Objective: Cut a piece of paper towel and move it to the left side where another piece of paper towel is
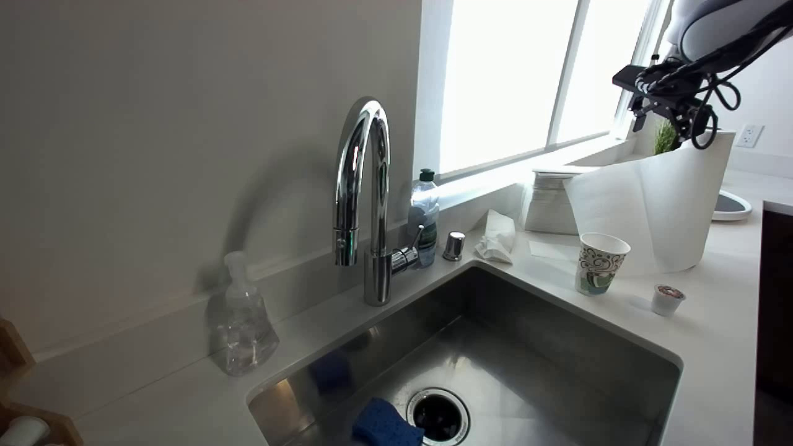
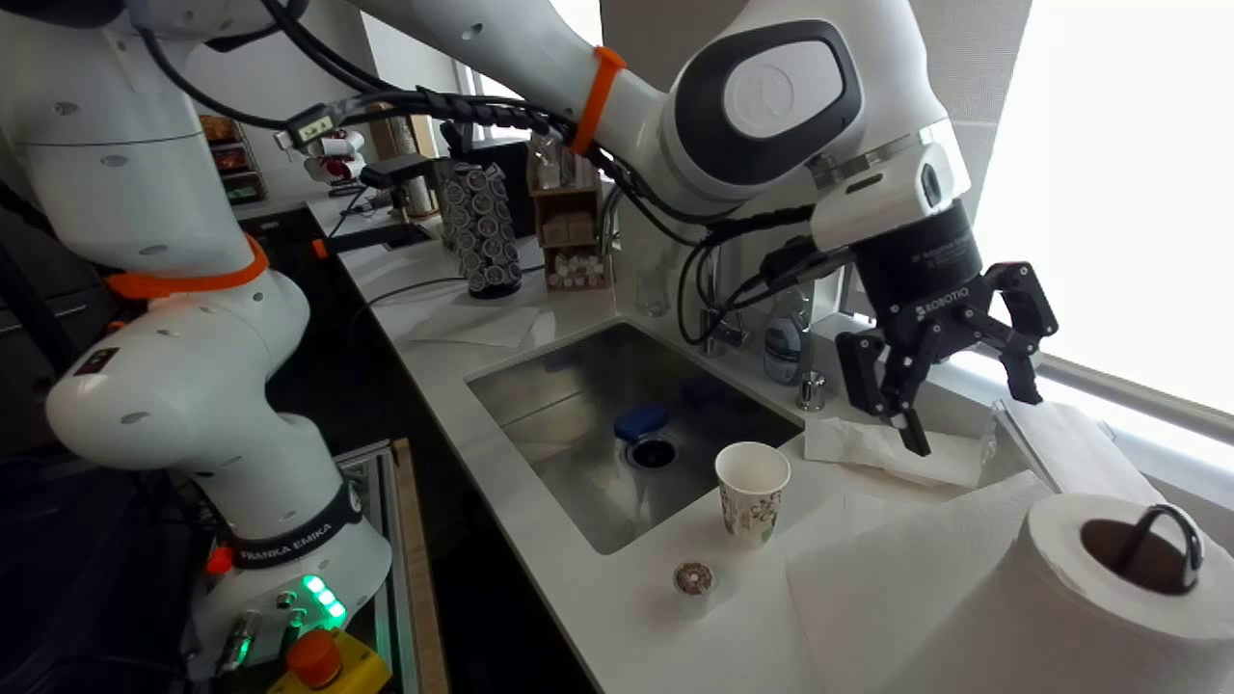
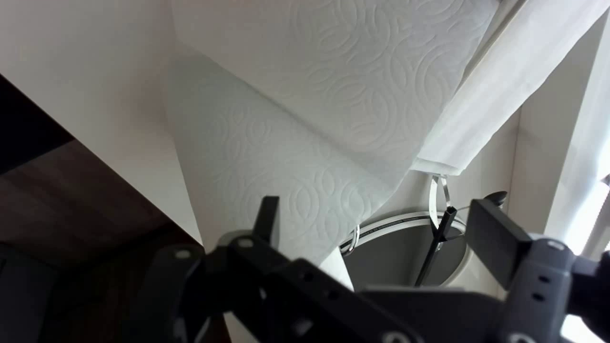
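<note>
A long white paper towel sheet (image 1: pixel 644 204) hangs limply off the roll and spreads over the counter. It also shows in an exterior view (image 2: pixel 906 569) and fills much of the wrist view (image 3: pixel 295 143). The thick white roll (image 2: pixel 1118 617) stands at the near right with a metal loop on top. Another flat white piece (image 2: pixel 472 324) lies on the counter beyond the sink. My gripper (image 2: pixel 969 414) is open and empty, in the air above the counter's window side, apart from the sheet. Its spread fingers show in the wrist view (image 3: pixel 383 228) and in an exterior view (image 1: pixel 660 127).
A paper cup (image 1: pixel 601 263) and a coffee pod (image 1: pixel 668 300) stand beside the sheet. A napkin stack (image 1: pixel 551 201) and a crumpled napkin (image 1: pixel 497 236) lie near the window. The steel sink (image 2: pixel 578 482), tall faucet (image 1: pixel 381 204) and soap bottle (image 2: pixel 786 342) are beyond.
</note>
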`<act>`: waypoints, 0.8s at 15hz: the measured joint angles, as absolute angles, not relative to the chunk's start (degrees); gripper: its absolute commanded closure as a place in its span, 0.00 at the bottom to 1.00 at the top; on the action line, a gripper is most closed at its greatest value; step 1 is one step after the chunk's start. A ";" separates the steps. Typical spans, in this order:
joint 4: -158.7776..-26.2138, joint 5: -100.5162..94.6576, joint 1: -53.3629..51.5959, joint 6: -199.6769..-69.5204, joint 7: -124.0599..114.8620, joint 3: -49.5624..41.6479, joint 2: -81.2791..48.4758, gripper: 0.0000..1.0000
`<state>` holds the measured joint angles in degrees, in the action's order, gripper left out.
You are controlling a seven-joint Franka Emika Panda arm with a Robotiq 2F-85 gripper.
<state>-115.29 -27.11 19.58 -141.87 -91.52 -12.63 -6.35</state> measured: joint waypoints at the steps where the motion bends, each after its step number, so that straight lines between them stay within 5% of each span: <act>1: -114.02 -25.73 19.29 -142.08 -91.53 -13.14 -8.11 0.00; 6: -108.12 -20.09 17.91 -142.29 -91.74 -15.72 -16.07 0.02; 11: -103.01 -16.15 17.22 -142.26 -91.85 -18.27 -22.06 0.20; 12: -102.07 -15.53 17.17 -142.25 -91.85 -18.59 -22.98 0.31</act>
